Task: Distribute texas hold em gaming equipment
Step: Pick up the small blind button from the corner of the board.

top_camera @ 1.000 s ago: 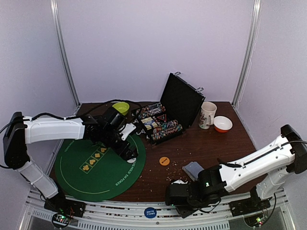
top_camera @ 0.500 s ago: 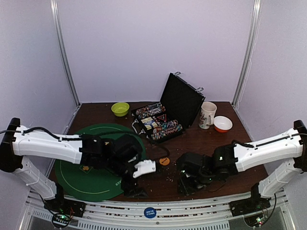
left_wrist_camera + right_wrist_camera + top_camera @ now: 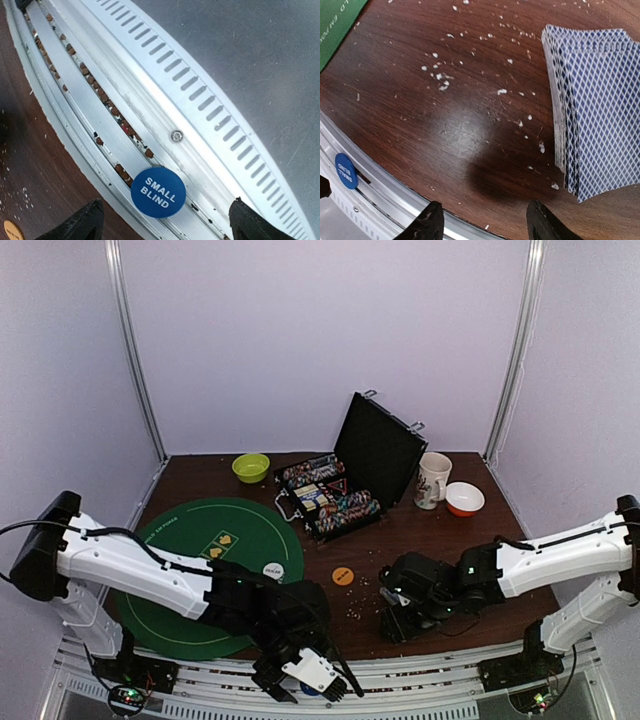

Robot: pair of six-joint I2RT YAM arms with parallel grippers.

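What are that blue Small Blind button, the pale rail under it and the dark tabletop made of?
Blue button: probably plastic, smooth with printed white lettering. Rail: metal, likely aluminium, by its pale sheen and punched slots. Tabletop: wood or wood-look laminate, glossy, streaky brown grain.

Top view: right claw (image 3: 402, 618) sits over the deck (image 3: 597, 105), so it's not visible there. Left claw (image 3: 310, 680) covers nearly all of the blue disc (image 3: 158, 192). Print on the white disc (image 3: 272, 568), orange disc (image 3: 343, 576) and mug (image 3: 432, 480) is too small to read. Chips (image 3: 335, 502) in the case (image 3: 380, 445) are too small to tell apart.

Left wrist: only fingertips (image 3: 90, 222) in frame, orange disc clipped at the bottom-left corner.

Right wrist: deck cut by the right edge, mat (image 3: 337, 20) by the top-left corner — dark shape (image 3: 324, 186) at the left edge unidentifiable.
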